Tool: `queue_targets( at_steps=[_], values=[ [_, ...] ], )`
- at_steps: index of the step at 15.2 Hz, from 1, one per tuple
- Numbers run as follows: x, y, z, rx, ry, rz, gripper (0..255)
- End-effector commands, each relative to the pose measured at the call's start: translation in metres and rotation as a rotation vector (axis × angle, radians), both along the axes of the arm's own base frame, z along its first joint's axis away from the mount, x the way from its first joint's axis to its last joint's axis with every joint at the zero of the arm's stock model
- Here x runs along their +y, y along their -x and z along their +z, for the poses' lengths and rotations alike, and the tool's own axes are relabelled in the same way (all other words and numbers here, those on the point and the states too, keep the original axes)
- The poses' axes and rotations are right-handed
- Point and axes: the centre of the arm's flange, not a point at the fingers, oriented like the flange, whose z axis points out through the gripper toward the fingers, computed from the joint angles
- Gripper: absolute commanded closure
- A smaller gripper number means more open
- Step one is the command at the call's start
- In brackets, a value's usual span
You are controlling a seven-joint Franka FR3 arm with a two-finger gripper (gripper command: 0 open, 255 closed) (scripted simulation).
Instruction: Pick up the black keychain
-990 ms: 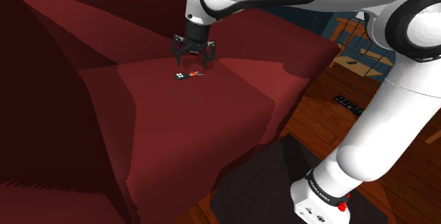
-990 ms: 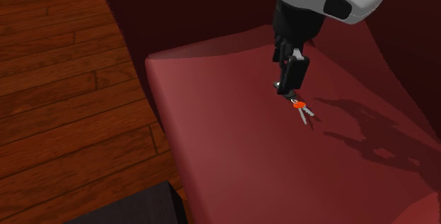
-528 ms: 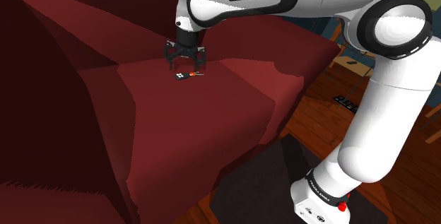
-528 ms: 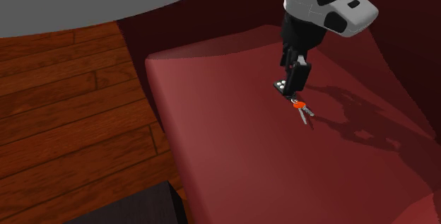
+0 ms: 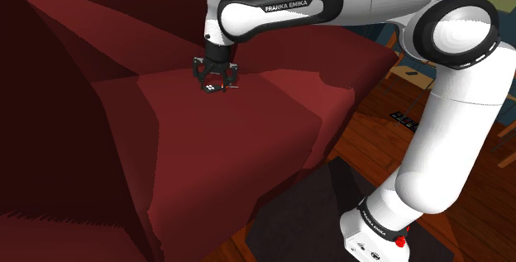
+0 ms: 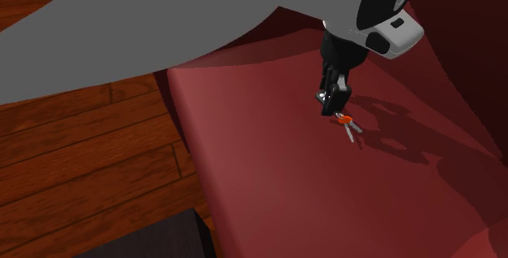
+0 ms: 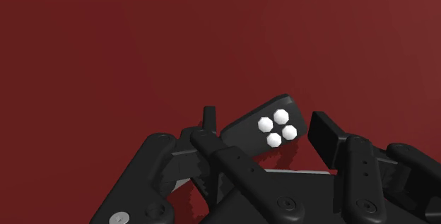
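Fingers (image 7: 328, 141) of your end effector (image 7: 263, 119) stand spread, one on each side of a black fob (image 7: 272, 125) with four white buttons. The fob lies flat between them, slanted across the gap. Contact with either finger cannot be confirmed, and nothing is pinched.

The fob is one end of the keychain (image 5: 212, 88). In the second exterior view an orange tag (image 6: 344, 120) and two grey keys (image 6: 351, 132) trail from it, just clear of the fingertips.

The whole keychain rests on the dark red seat of a sofa (image 5: 231, 136), well in from the front edge and close to the backrest. The end effector sits low over it, pointing straight down at the cushion.

Your arm (image 5: 446, 120) arches over the seat from the stand (image 5: 289, 219) at the shoulder view's lower right. Its shadow falls on the cushion past the keys.

Wooden floor (image 6: 81, 159) lies beyond the sofa's edge at the second exterior view's left.
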Motion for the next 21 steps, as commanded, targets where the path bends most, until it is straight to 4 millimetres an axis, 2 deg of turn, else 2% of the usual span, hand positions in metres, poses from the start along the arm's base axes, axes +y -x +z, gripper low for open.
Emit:
queue_targets(
  at_steps=[1, 7, 21],
  values=[
    [0.000, 0.000, 0.000, 0.000, 0.000, 0.000, 255],
    [0.000, 0.000, 0.000, 0.000, 0.000, 0.000, 255],
    [0.000, 0.000, 0.074, 0.000, 0.000, 0.000, 255]
  ],
)
